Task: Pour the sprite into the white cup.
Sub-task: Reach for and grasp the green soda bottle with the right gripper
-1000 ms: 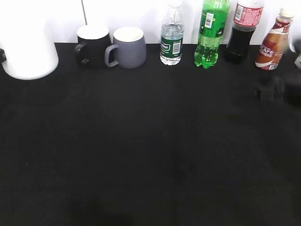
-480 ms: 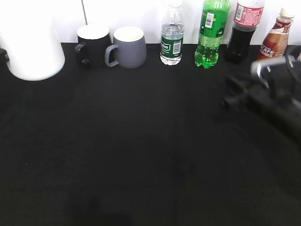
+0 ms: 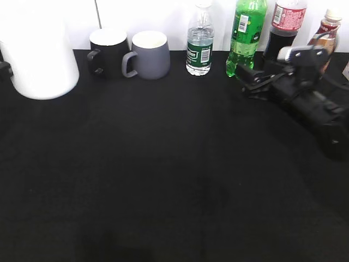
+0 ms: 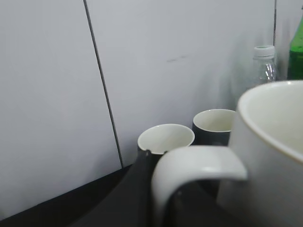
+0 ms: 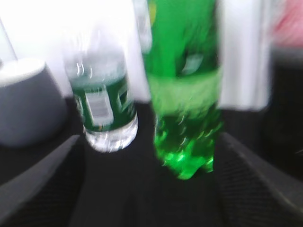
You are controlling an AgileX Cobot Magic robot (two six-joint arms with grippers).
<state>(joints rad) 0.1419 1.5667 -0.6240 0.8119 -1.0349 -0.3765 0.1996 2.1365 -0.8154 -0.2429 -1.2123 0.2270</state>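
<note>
The sprite (image 3: pixel 245 38) stands upright at the back of the black table, between a water bottle and a cola bottle; it is a blurred green shape in the right wrist view (image 5: pixel 184 94). My right gripper (image 3: pixel 246 78) is open, right beside the sprite's base. Its two jaws (image 5: pixel 147 189) are spread wide, with the sprite just ahead toward the right jaw. The white cup (image 3: pixel 38 60) is at the far left. My left gripper (image 4: pixel 163 189) is shut on the cup's loop handle, and the cup's body (image 4: pixel 265 156) fills the right of that view.
A black mug (image 3: pixel 107 52) and a grey mug (image 3: pixel 148 54) stand at the back left. A clear water bottle (image 3: pixel 199 43), a dark cola bottle (image 3: pixel 281 38) and a brown coffee bottle (image 3: pixel 325 30) line the back wall around the sprite.
My right arm has swept in from the right edge to the sprite's base. The white cup has shifted a little to the right with my left gripper.
</note>
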